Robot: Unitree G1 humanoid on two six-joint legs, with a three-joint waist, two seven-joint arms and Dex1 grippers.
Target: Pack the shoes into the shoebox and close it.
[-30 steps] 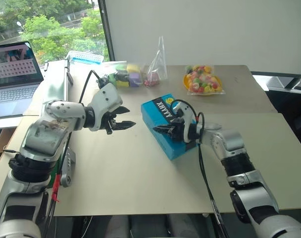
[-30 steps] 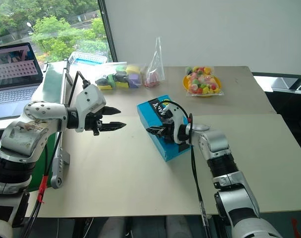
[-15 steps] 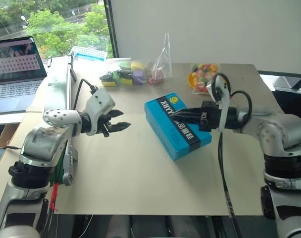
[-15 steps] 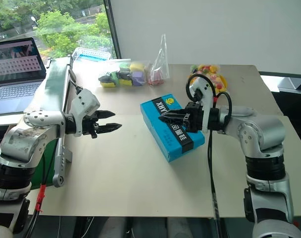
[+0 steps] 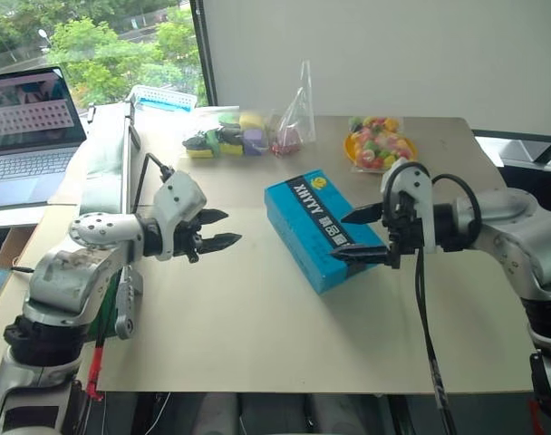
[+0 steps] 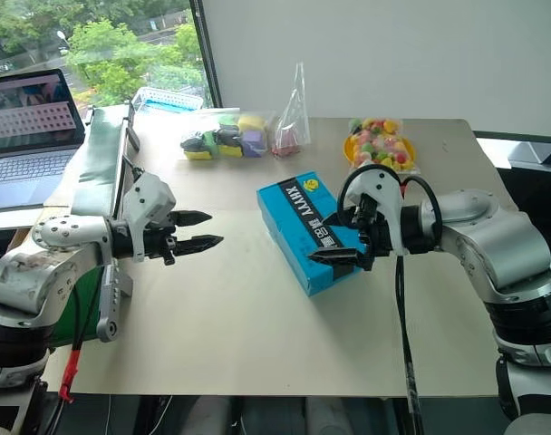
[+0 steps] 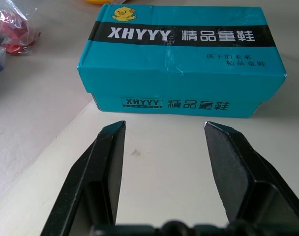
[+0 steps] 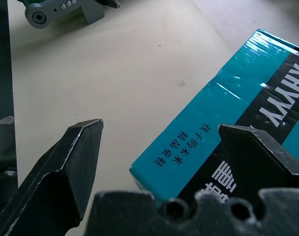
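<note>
Shoebox (image 7: 181, 59) lid lettered "XHYYY", yellow duck mark (image 7: 121, 13)

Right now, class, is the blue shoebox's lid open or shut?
Shut: the lid of the shoebox lies flat, overlapping the base on the sides shown, and no white interior shows.

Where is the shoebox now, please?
In the left eye view the shoebox lies closed at the table's middle, between the left pincer and right pincer.
</note>
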